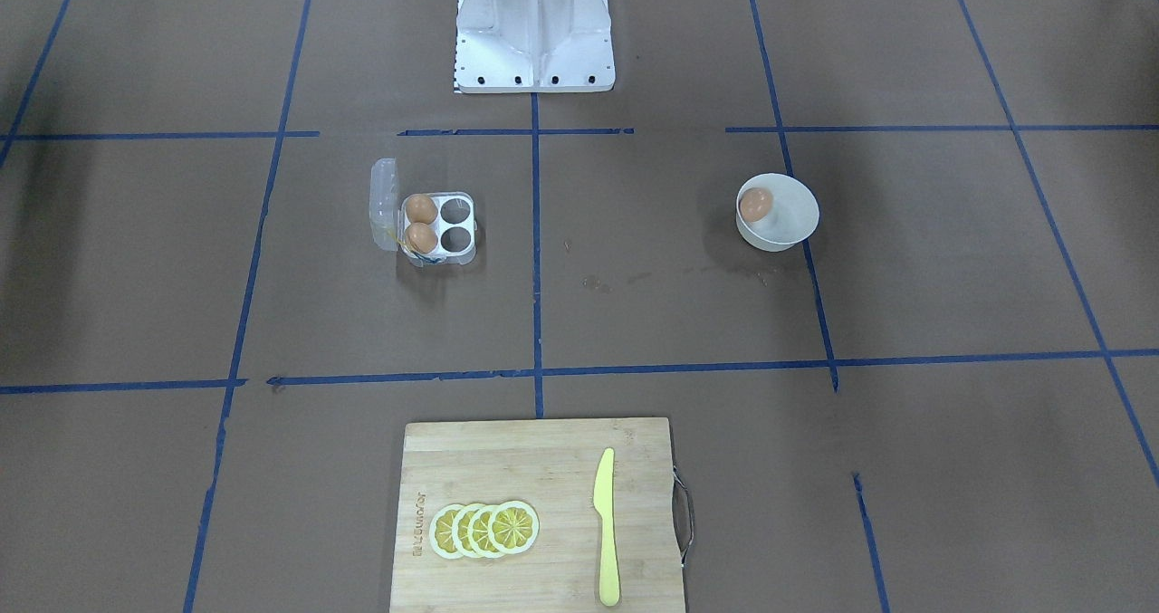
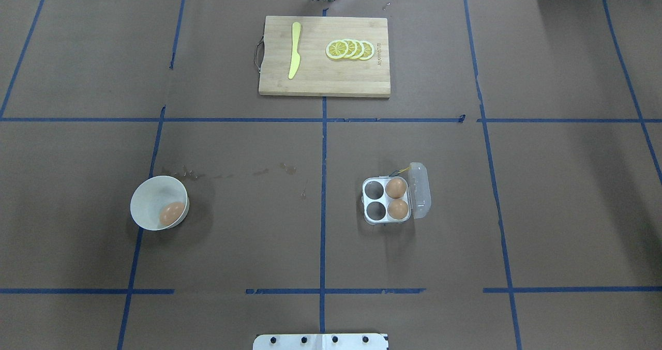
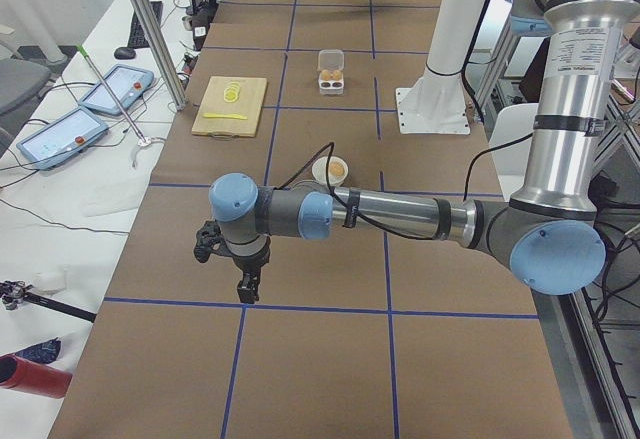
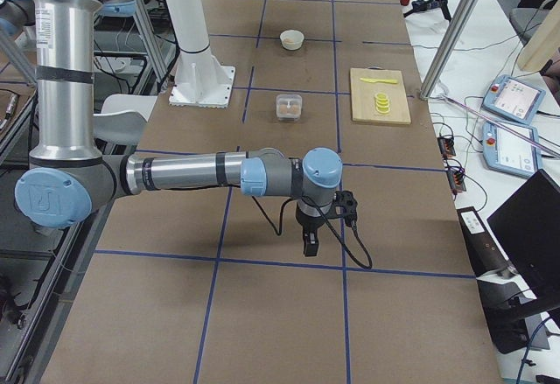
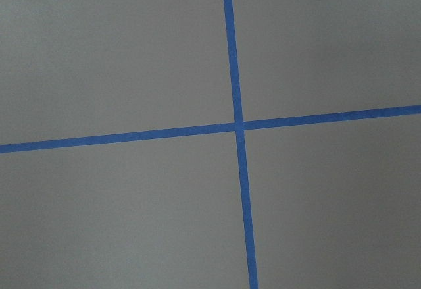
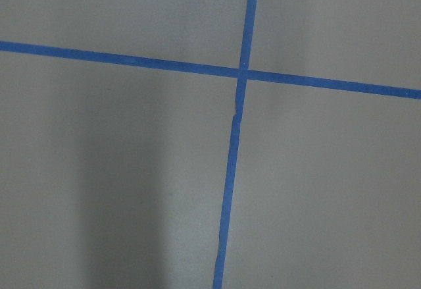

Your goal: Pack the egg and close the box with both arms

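One egg (image 2: 171, 213) lies in a round white bowl (image 2: 147, 200) on the left half of the table. The clear box (image 2: 373, 205) stands right of centre with its lid (image 2: 420, 189) open, and two eggs (image 2: 396, 188) fill its cells nearest the lid. The two other cells are empty. A yellow string (image 2: 395, 172) lies at the hinge. My left gripper (image 3: 245, 284) hangs over the table's left end, far from the bowl. My right gripper (image 4: 310, 244) hangs over the right end, far from the box. I cannot tell whether either is open or shut. Both wrist views show only taped paper.
A wooden cutting board (image 2: 315, 84) at the far middle edge carries lemon slices (image 2: 350, 49) and a yellow knife (image 2: 294, 50). The white robot base (image 1: 534, 33) stands at the near middle. Blue tape lines cross the brown paper.
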Motion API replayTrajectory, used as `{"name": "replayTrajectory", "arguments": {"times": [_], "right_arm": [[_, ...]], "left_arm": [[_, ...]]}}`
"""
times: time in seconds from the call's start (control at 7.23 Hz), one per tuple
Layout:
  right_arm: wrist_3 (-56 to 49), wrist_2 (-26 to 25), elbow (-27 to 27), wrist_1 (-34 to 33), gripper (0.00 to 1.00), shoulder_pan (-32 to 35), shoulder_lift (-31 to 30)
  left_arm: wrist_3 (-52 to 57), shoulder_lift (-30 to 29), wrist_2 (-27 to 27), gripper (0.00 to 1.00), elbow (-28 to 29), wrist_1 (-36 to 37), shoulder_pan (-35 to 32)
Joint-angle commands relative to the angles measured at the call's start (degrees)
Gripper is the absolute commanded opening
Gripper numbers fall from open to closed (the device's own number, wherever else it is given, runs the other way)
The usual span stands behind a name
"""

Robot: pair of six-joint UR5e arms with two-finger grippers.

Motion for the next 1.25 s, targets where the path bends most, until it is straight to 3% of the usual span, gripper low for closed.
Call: {"name": "replayTrajectory", "arguments": {"times": [0.0, 1.11], "right_arm": [[0.28, 0.0, -0.28, 0.32, 1.0, 0.36, 0.24], [0.37, 0.08, 0.06, 0.41, 1.0, 0.36, 0.33]], "left_arm": [[0.09, -0.54, -0.45, 1.0, -0.48, 0.07, 0.01], [-0.79, -0.55, 0.07, 1.0, -4.78, -0.19, -0.08]]}}
